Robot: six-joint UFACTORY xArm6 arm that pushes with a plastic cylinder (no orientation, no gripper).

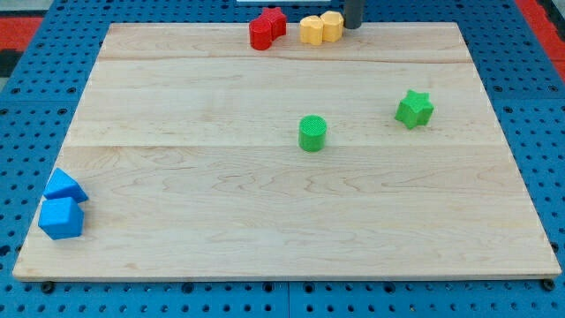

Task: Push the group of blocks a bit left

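At the view's top edge of the wooden board (265, 221) lies a group of blocks: a red star (275, 19) touching a red rounded block (260, 34), and to their right a yellow rounded block (311, 31) touching a yellow hexagonal block. My tip (352, 26) is the lower end of a dark rod that comes down at the view's top. It stands right next to the yellow hexagonal block, on its right side.
A green cylinder (312, 133) stands near the board's middle. A green star (414, 109) lies to its right. A blue triangular block (65, 186) and a blue cube-like block (62, 218) sit together at the view's bottom left corner.
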